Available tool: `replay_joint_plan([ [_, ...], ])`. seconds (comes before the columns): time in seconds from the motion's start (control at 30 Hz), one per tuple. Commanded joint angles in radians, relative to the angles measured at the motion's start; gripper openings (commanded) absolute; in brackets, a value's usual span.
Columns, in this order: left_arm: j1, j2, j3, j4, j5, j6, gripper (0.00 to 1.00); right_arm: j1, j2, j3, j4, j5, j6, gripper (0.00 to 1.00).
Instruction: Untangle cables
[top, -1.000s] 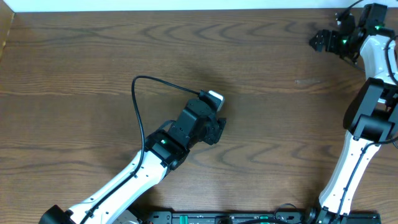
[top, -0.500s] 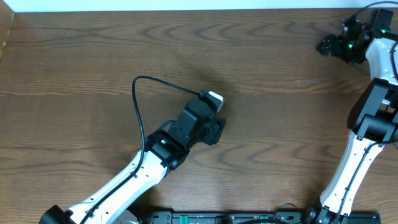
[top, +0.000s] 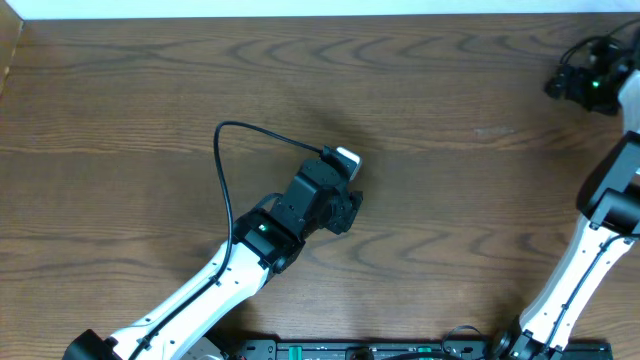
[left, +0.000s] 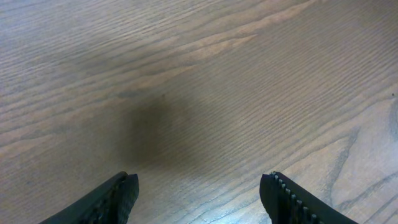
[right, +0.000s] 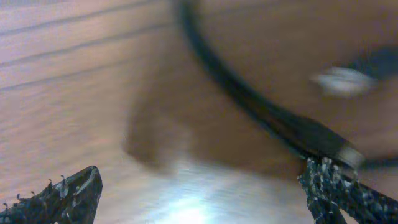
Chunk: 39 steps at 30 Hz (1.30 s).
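In the right wrist view a black cable (right: 249, 102) runs slantwise across the wood. It ends in a plug with a silver tip right beside my right finger. A blurred white piece (right: 341, 81) lies past it; I cannot tell whether it is the white cable. My right gripper (right: 205, 199) is open, with bare wood between the jaws. In the overhead view it is at the far right edge (top: 578, 83), and the loose black cable is there beside it. My left gripper (left: 199, 193) is open over bare wood, at mid-table in the overhead view (top: 345, 210).
A thin black lead (top: 222, 160) loops from the left arm up to its wrist, beside a white block (top: 347, 157); it belongs to the arm. A pale wall edge (top: 300, 8) borders the far side of the wooden table (top: 120, 90).
My right gripper has moved to the right, toward the table's right edge. The left arm has not moved.
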Motion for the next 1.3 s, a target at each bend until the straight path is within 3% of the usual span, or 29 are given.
replay_joint_plan([
  [0.0, -0.002, 0.005, 0.003, 0.001, -0.005, 0.028, 0.68, -0.076, 0.043, 0.005, -0.012, 0.076, 0.051, 0.99],
  [0.27, -0.002, 0.005, 0.003, 0.001, -0.006, 0.032, 0.68, -0.201, 0.043, 0.005, -0.031, 0.072, 0.126, 0.99],
  [0.57, -0.002, 0.005, 0.003, 0.0, -0.005, 0.031, 0.68, -0.225, 0.009, 0.045, -0.032, -0.314, 0.126, 0.99],
  [0.7, -0.002, 0.005, 0.003, 0.0, -0.005, 0.032, 0.68, -0.22, -0.035, 0.095, -0.061, -0.391, 0.126, 0.99],
  [0.83, -0.002, 0.005, 0.003, -0.003, -0.005, 0.031, 0.68, -0.213, -0.115, 0.13, -0.12, -0.293, 0.127, 0.99],
  [1.0, -0.002, 0.005, 0.003, -0.003, -0.005, 0.031, 0.68, -0.194, -0.245, 0.131, -0.2, 0.029, 0.209, 0.99],
  [1.27, -0.001, -0.012, 0.003, 0.005, -0.008, 0.031, 0.7, -0.105, -0.444, 0.131, -0.302, 0.371, 0.344, 0.99],
])
